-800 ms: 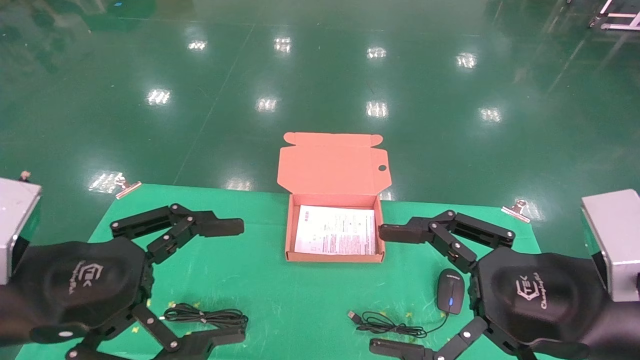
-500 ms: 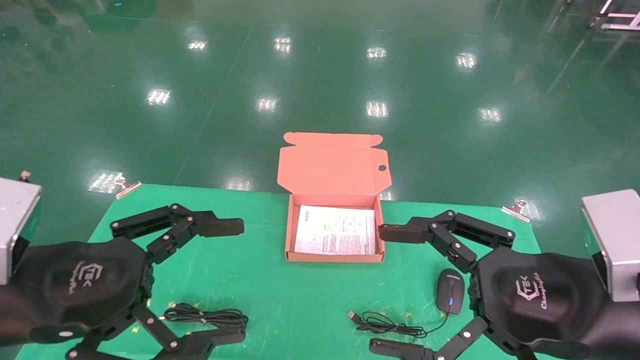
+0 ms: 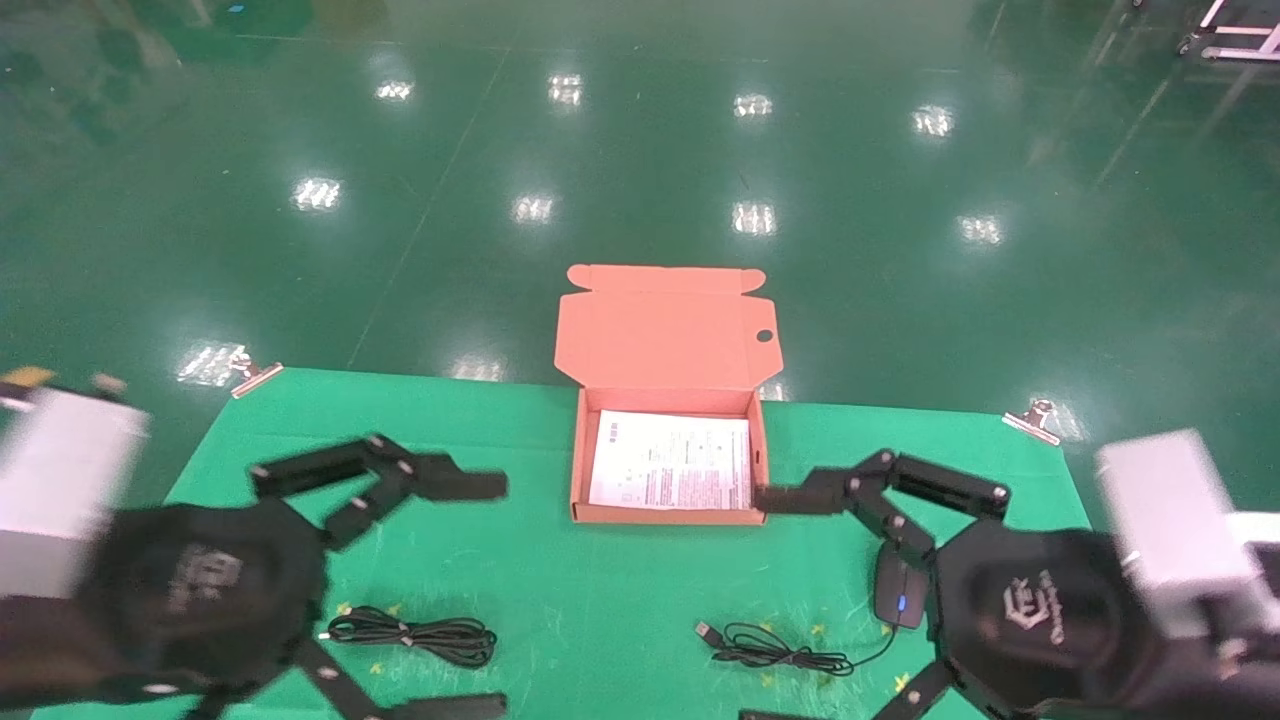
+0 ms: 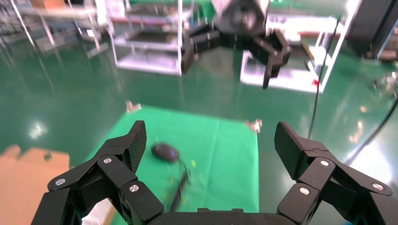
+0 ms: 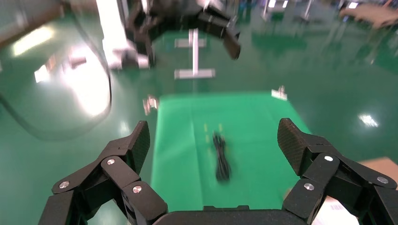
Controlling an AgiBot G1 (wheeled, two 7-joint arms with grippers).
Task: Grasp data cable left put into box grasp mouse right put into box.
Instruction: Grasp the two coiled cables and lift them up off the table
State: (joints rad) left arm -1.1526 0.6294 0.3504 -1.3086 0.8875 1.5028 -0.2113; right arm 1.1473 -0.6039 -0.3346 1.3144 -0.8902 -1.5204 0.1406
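1. Head view: both sets of jaws stand wide apart with nothing between them. I see the left gripper (image 3: 490, 595) at the left side of the green worktop (image 3: 560, 580), and the data cable (image 3: 412, 633) lies in the span between its two fingers, close to the near edge. The bundle's long axis runs along that near edge, left to right, so the fingers stand fore and aft of it, across its narrow width. The right gripper (image 3: 765, 605) sits at the right side; the mouse (image 3: 897, 598) lies just beside its palm, long axis pointing from the near edge toward the far edge, with its cord (image 3: 775, 648) trailing leftward along the near edge. The box (image 3: 668, 470) stands open at the middle of the far edge, between the two grippers, with only the leaflet (image 3: 672, 463) inside. I judge the left arm nearer the cable and the right arm nearer the mouse, as the task wants.

2. Left wrist view: my left gripper's (image 4: 209, 145) fingers are spread, and I look across the worktop to the mouse (image 4: 164, 152) and the other gripper (image 4: 226, 55) beyond. The cable is not in this view.

3. Right wrist view: the right gripper (image 5: 213, 145) is likewise spread and empty. Ahead lies the data cable (image 5: 221, 161), its long axis running straight away from me, with the left gripper (image 5: 187, 33) above it.
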